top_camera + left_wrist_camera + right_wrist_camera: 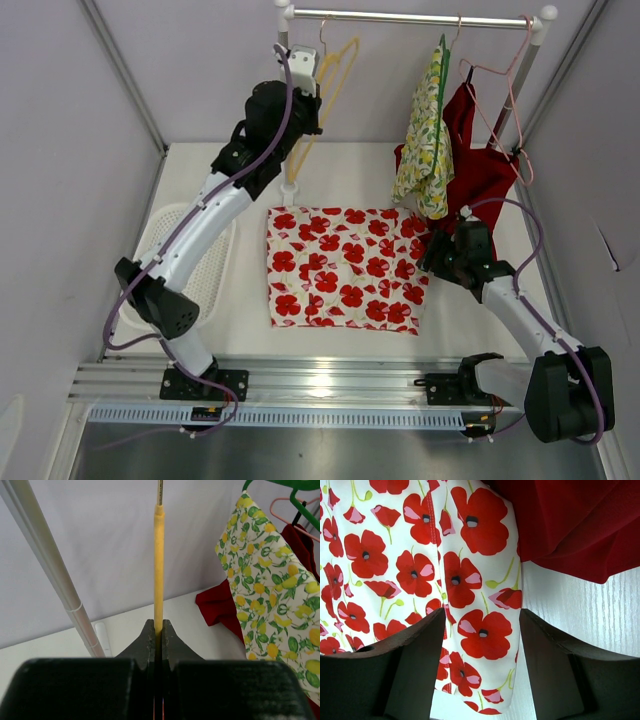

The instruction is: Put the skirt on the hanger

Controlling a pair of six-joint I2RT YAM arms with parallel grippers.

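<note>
You're looking at a lab test cell: plain pale panel walls point(60, 120) box in a white tabletop point(360, 180), with an aluminium mounting rail point(330, 378) and a small clothes rail point(400, 17).

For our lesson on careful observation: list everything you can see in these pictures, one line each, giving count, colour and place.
poppy-print skirt: one, white with red poppies, flat on the table's middle
yellow hanger: one, yellow, near the rail's left end, clamped by the left gripper
lemon-print garment: one, white with yellow lemons, on the green hanger
green hanger: one, green, on the rail
red garment: one, red, on the pink hanger, far right
pink hanger: one, pink, rail's right end
rail: one, silver, at the back
basket: one, white, left of the skirt
table: one, white
left gripper: one, black, shut on the yellow hanger
right gripper: one, black, open at the skirt's right edge
</note>
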